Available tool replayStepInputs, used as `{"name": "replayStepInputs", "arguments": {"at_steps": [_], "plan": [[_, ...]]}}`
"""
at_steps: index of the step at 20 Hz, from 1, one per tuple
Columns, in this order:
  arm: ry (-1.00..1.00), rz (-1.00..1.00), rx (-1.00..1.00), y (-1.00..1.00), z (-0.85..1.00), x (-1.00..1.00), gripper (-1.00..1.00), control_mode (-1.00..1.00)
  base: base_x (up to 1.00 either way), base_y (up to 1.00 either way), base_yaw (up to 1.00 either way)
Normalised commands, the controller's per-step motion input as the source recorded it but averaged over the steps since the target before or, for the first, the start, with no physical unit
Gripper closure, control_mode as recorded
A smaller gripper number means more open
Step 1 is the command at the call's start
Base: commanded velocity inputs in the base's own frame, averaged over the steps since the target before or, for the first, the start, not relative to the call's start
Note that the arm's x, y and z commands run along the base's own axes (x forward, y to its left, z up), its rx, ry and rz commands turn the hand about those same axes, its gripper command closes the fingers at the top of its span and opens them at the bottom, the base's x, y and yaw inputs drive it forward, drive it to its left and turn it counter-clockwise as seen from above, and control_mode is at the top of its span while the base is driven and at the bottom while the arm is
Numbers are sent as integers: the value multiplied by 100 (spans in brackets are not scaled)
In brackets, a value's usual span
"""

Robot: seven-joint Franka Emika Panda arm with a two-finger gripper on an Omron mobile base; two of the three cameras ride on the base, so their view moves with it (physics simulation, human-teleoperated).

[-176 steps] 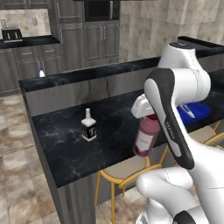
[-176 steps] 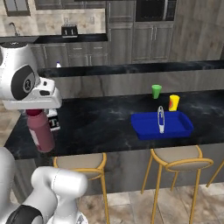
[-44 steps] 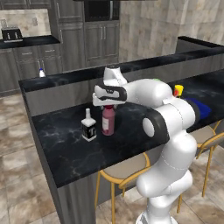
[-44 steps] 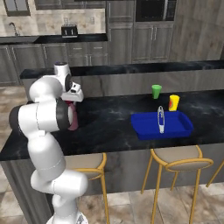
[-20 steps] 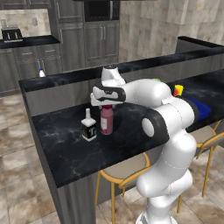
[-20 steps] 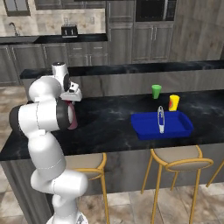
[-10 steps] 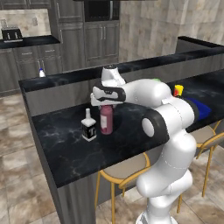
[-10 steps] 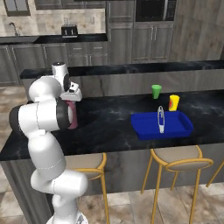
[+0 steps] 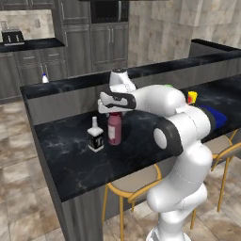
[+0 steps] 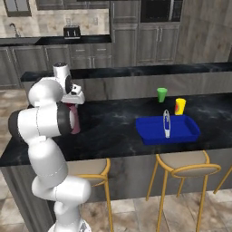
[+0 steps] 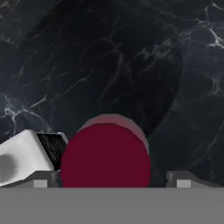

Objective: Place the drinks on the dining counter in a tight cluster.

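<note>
A glossy white arm of rounded, tube-like segments is seen, joined by dark grey to black bands at the joints. A boxy white hand with a dark strip along its side is carried at the end. No cables, screws or markings can be made out.

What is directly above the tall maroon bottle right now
The open gripper hangs right over the maroon bottle, its fingertips either side of the dark red cap. The cap hides the bottle's body in the hand view; the square white bottle stands alongside.
</note>
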Motion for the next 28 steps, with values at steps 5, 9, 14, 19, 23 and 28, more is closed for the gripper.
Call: {"name": "replayStepInputs", "arguments": {"at_steps": [5,9,14,19,23,28], "plan": [[-2,0,0,-2,36,-55,-100,-100,0,0,0],[-1,0,1,-18,26,-94,-100,-100,0,0,0],[0,0,4,-30,2,-100,-100,-100,0,0,0],[-3,0,4,-38,3,-100,-100,-100,0,0,0],[-4,0,0,-18,27,-83,-100,-100,0,0,0],[0,0,0,-3,25,-73,-100,-100,0,0,0]]}}
